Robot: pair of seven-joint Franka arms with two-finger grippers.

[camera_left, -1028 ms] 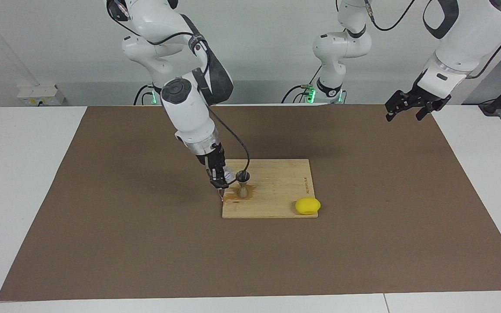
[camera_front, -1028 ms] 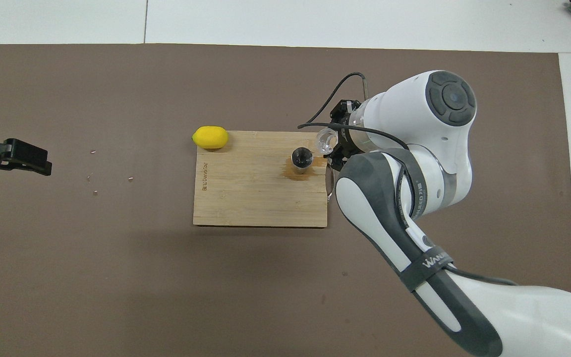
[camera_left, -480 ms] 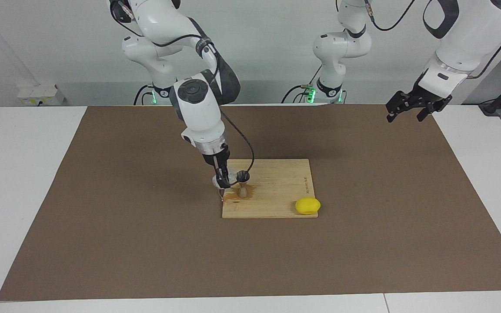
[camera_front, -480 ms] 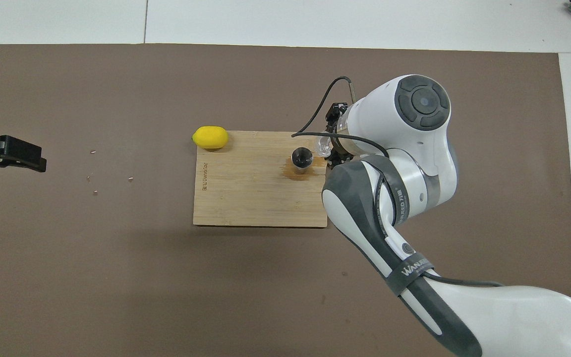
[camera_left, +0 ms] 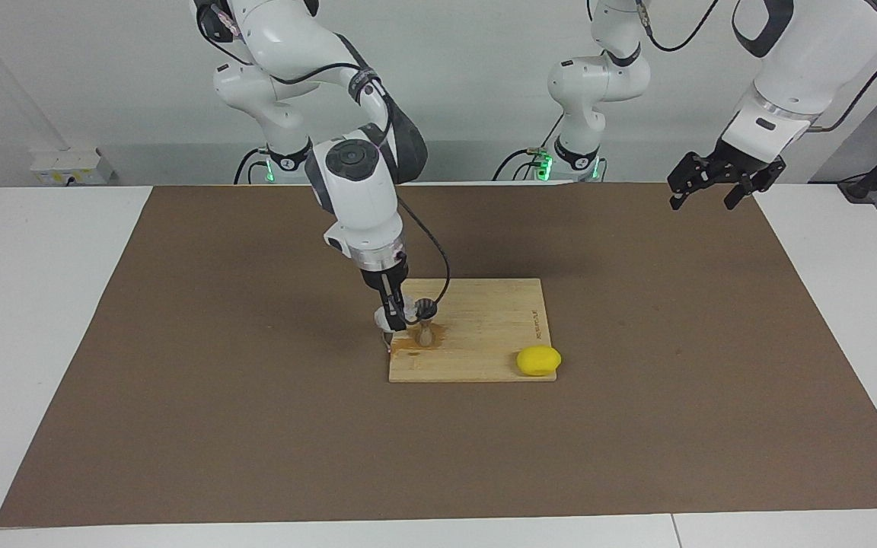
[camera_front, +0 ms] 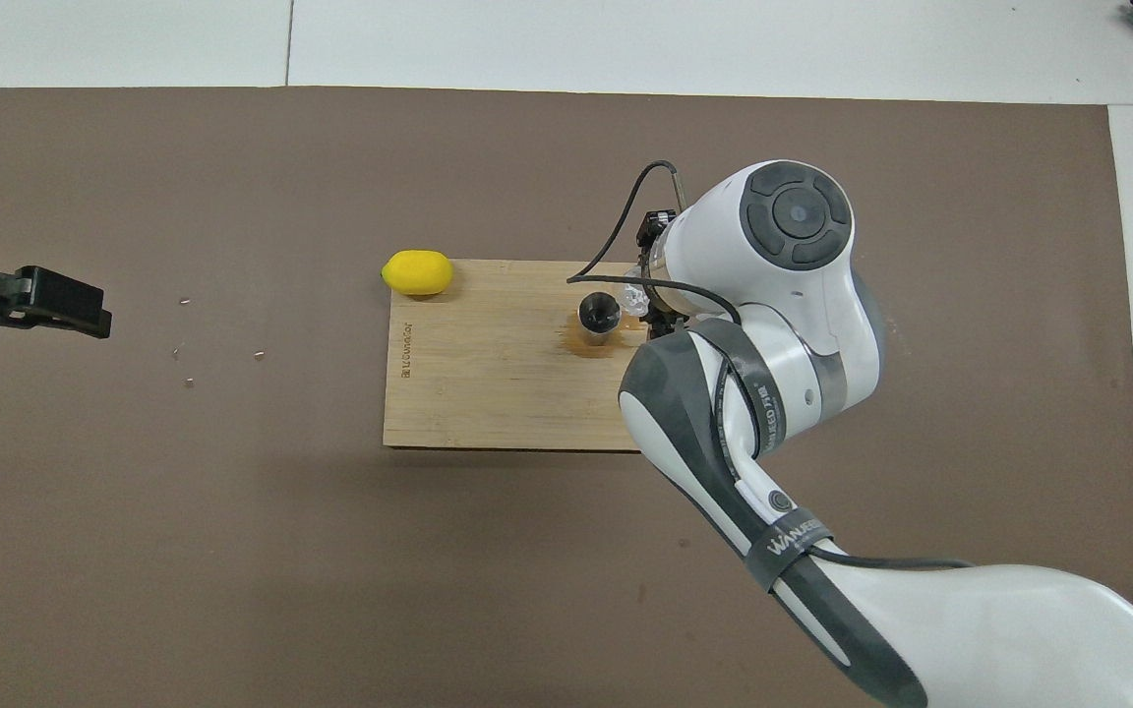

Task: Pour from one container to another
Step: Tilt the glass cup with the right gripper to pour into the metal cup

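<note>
The right end effector (camera_left: 395, 320) hangs low over the end of the wooden cutting board (camera_left: 484, 335) that faces the right arm's edge of the bench (camera_left: 43, 304). Its fingers are closed on the small clear glass tumbler (camera_front: 637, 293), which is tipped toward the metal jigger (camera_left: 425, 323); whether the two touch cannot be made out. The jigger stands upright on the board just beside the end effector, its open mouth (camera_front: 599, 313) up. A brownish wet stain (camera_front: 586, 342) spreads on the board around the jigger's foot.

A yellow lemon (camera_left: 538, 360) lies at the board's corner that is farthest from the robots and toward the left arm's edge of the bench, overhanging onto the brown mat (camera_left: 256, 426). It is well apart from the jigger. The right arm's black cable (camera_left: 438, 266) loops down close above the jigger. From overhead, the right arm's wrist covers most of the tumbler.

A few tiny specks (camera_front: 188, 354) lie on the mat toward the left arm's edge. The left end effector (camera_left: 709, 183) waits, fingers spread and holding nothing, in the air over the mat, near the middle of its edge on the left arm's side.
</note>
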